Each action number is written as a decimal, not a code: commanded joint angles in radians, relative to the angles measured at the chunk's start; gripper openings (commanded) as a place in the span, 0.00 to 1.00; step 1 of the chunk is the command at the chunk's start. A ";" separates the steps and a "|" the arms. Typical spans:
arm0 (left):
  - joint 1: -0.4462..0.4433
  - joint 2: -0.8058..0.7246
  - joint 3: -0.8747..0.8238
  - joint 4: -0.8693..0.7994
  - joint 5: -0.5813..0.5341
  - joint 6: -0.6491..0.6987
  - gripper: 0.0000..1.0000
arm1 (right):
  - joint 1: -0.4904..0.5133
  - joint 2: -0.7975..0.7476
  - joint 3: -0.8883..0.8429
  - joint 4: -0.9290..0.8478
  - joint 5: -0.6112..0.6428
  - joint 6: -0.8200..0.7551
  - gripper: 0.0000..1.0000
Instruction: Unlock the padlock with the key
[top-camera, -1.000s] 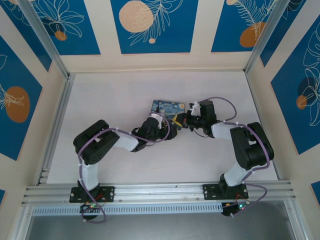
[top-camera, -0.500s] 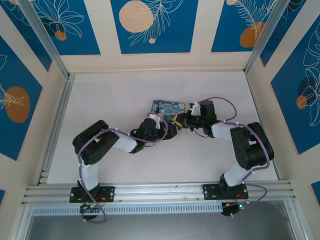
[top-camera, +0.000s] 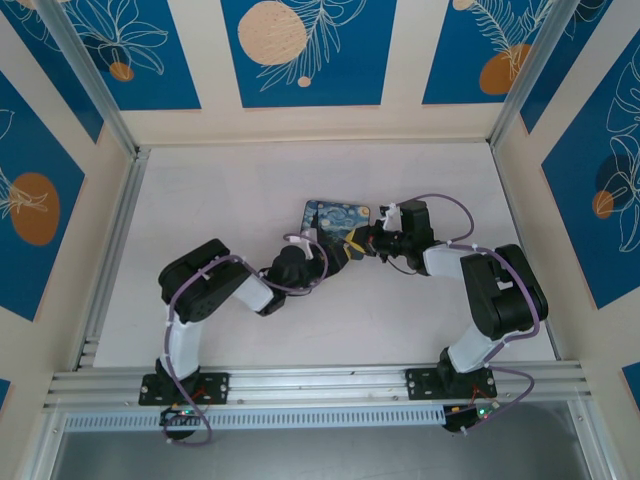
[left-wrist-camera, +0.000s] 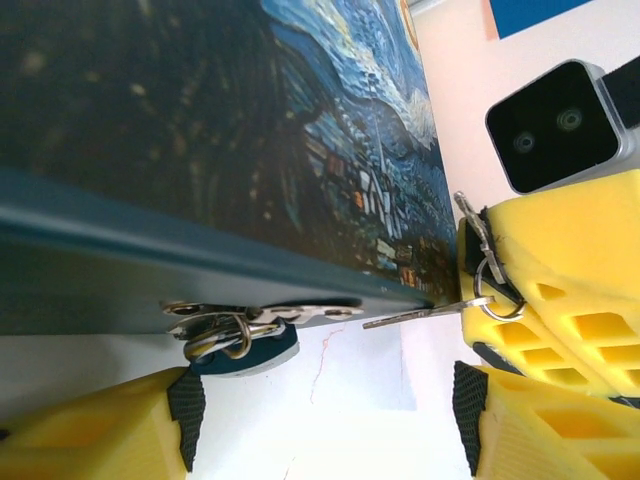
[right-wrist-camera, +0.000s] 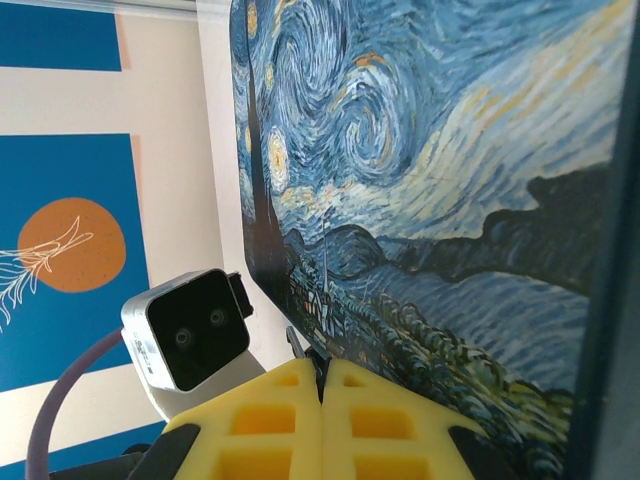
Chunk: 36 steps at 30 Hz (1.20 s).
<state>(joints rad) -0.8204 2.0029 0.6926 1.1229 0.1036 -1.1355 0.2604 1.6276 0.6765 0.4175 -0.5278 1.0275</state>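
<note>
From above we saw both arms stretched to the middle of the white tabletop (top-camera: 220, 200). They met at the near edge of the starry-night painted box (top-camera: 338, 214). Both hands sat at the box's lower right, just beside each other.

In the left wrist view the box took up the upper left of the frame, its dark-blue side running across as a band. The padlock (left-wrist-camera: 255, 357) hung under that band, left of centre, from a silvery hasp (left-wrist-camera: 290, 313). Its teal-blue body showed below the thin shackle (left-wrist-camera: 228, 340) looped through the hasp. The left hand's fingers (left-wrist-camera: 100, 440) stood apart, one at each lower corner. The padlock was just above the black pad of the left one, and we could not tell whether they touched.

The key (left-wrist-camera: 420, 315) lay almost level, right of centre. Its tip was at the free end of the hasp, apart from the padlock body, and we could not tell whether tip and hasp touched. Its head and ring (left-wrist-camera: 492, 290) were pinched in the right hand's yellow fingers at the right edge, below a grey camera (left-wrist-camera: 555, 125). In the right wrist view those fingers were pressed together at the bottom of the frame, clamped on the key, with the painted lid rising above them.
</note>
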 joint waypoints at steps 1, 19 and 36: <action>0.001 0.028 -0.015 0.066 -0.001 -0.040 0.65 | -0.007 0.026 0.002 -0.021 -0.001 -0.008 0.00; -0.014 -0.034 0.058 -0.295 -0.105 0.062 0.79 | -0.006 0.039 -0.001 -0.002 -0.009 0.002 0.00; -0.017 -0.105 0.164 -0.736 -0.264 0.273 0.85 | -0.007 0.050 0.004 -0.004 -0.009 -0.001 0.00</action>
<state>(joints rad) -0.8398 1.8648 0.8490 0.5095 -0.1104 -0.9096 0.2596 1.6405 0.6769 0.4416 -0.5392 1.0275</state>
